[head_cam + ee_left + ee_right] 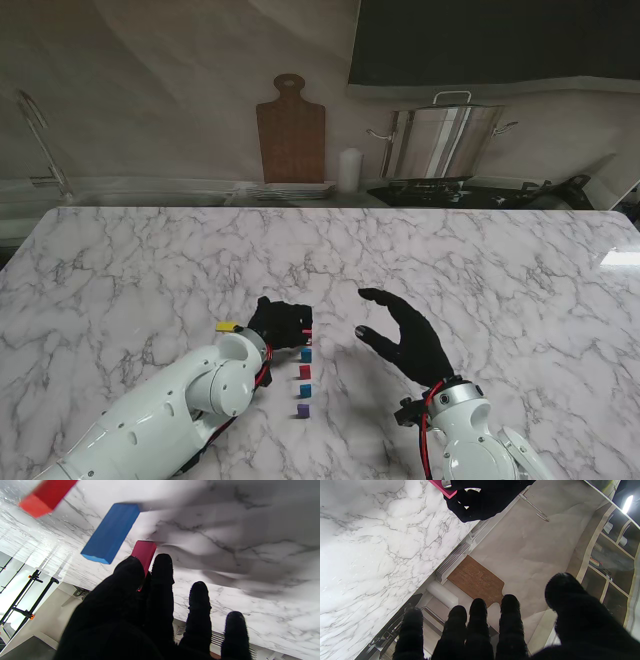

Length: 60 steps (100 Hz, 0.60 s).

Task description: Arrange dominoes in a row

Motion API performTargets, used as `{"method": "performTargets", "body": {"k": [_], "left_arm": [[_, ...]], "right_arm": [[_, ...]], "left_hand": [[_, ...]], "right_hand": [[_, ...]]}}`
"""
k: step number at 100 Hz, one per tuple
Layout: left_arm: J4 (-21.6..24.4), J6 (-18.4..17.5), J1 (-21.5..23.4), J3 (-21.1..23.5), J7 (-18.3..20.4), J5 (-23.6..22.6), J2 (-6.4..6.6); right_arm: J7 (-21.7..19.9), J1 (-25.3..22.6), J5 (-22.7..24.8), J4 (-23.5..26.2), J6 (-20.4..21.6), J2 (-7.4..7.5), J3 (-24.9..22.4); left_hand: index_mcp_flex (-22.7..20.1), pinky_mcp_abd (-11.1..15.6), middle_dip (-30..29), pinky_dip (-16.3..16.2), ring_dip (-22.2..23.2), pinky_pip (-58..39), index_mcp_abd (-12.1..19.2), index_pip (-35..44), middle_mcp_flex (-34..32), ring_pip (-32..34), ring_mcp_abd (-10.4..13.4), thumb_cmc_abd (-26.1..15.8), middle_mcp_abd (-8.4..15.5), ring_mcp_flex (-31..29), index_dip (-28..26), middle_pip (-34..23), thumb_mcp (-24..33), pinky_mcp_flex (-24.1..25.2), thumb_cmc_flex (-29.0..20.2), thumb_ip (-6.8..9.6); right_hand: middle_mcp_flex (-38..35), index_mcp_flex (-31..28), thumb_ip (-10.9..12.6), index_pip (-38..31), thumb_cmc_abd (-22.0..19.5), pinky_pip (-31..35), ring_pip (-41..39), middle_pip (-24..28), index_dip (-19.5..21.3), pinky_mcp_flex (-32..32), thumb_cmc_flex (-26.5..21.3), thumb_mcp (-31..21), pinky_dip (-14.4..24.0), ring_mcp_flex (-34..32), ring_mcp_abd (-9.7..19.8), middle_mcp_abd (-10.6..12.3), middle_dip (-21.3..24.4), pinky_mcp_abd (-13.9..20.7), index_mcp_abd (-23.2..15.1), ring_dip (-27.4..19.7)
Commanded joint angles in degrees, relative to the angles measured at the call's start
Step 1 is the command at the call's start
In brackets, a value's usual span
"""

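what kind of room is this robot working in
Most likely a kitchen: a marble countertop, a wooden cutting board leaning on the back wall, and a large steel stockpot on a stove.

Bare marble table (pixel 480 270) lies open on the far side; domino row (pixel 304 380) stands between the arms.

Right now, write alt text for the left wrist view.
The black-gloved left hand pinches a pink domino over the white marble table. Beyond its fingertips stand a blue domino and a red domino.
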<state>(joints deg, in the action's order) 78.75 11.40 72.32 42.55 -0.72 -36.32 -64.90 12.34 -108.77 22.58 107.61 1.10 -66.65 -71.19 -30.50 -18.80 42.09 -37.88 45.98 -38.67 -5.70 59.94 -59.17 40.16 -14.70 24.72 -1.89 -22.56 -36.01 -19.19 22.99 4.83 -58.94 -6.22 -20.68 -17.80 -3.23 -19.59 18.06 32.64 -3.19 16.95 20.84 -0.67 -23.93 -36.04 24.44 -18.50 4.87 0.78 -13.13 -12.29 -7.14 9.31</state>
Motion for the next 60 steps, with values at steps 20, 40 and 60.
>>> {"method": "performTargets", "body": {"k": [20,40,60], "left_arm": [[0.33,0.26,0.20,-0.20,1.47,0.11,0.06],[0.58,0.28,0.28,-0.06,1.94,0.02,0.20],[0.76,0.38,0.31,-0.03,2.31,0.01,0.29]], "right_arm": [[-0.12,-0.24,-0.01,0.06,-0.20,-0.04,0.00],[-0.20,-0.24,-0.04,0.09,-0.21,-0.03,0.00],[-0.26,-0.24,-0.05,0.12,-0.24,-0.02,-0.02]], "left_hand": [[0.58,-0.44,-0.39,-0.13,0.60,1.42,-0.99,2.05,1.33,-0.08,-0.96,-0.42,0.07,2.08,-0.09,-1.64,0.69,1.00,0.15,2.09],[1.07,-0.44,-1.81,-0.92,0.78,3.99,-0.72,-2.31,4.90,-0.97,-2.18,-0.59,-0.80,3.23,-2.98,-4.22,-0.26,0.92,0.24,2.23],[1.19,-0.55,-1.76,-1.19,0.81,4.24,-0.77,-3.28,6.10,-1.27,-2.63,-0.55,-1.08,3.81,-2.95,-4.65,-0.52,1.12,0.46,2.24]], "right_hand": [[0.41,1.04,1.23,-0.76,-0.65,0.41,-0.40,0.88,0.74,-0.19,-1.63,-0.96,0.74,-1.28,0.37,0.21,-0.40,0.30,-0.54,0.11],[0.45,1.07,1.23,-0.74,-0.67,0.43,-0.39,0.85,0.74,-0.16,-1.64,-0.95,0.76,-1.26,0.38,0.16,-0.39,0.26,-0.56,0.12],[0.42,1.09,1.24,-0.74,-0.68,0.42,-0.39,0.87,0.74,-0.17,-1.68,-0.97,0.76,-1.29,0.31,0.23,-0.40,0.25,-0.54,0.14]]}}
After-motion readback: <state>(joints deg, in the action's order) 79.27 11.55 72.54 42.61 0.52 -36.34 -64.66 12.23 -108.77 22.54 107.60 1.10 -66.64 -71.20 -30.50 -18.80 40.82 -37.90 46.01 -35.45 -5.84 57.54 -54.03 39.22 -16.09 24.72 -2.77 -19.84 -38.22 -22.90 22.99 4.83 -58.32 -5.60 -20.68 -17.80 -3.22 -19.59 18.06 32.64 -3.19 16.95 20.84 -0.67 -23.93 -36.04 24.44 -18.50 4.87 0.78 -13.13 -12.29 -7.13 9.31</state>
